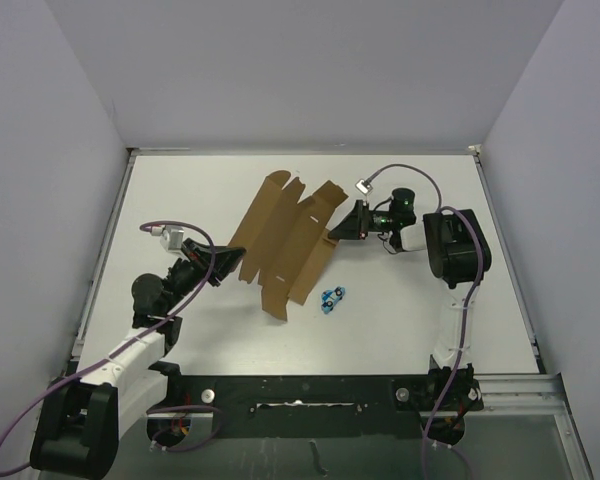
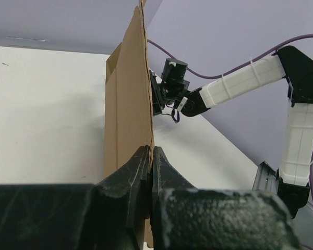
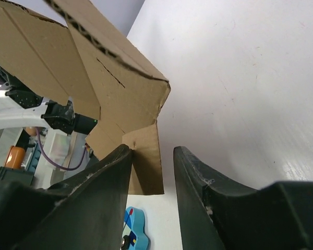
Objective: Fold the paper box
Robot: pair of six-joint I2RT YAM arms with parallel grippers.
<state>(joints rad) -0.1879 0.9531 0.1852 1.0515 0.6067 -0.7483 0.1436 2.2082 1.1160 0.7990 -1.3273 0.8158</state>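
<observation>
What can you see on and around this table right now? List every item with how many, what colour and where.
paper box: one, brown, middle of the table, a die-cut sheet with flaps, not yet folded into a box
small blue object: one, blue, on the table just nearer the arms than the box
table: one, white, under everything
walls: three, pale, on the table's left, far and right sides
cables: two, purple, one looping along each arm
arms: two, black and white, bases at the near edge
left gripper: one, black, shut on the box's left edge
right gripper: one, black, open, a flap on the box's right side between its fingers
</observation>
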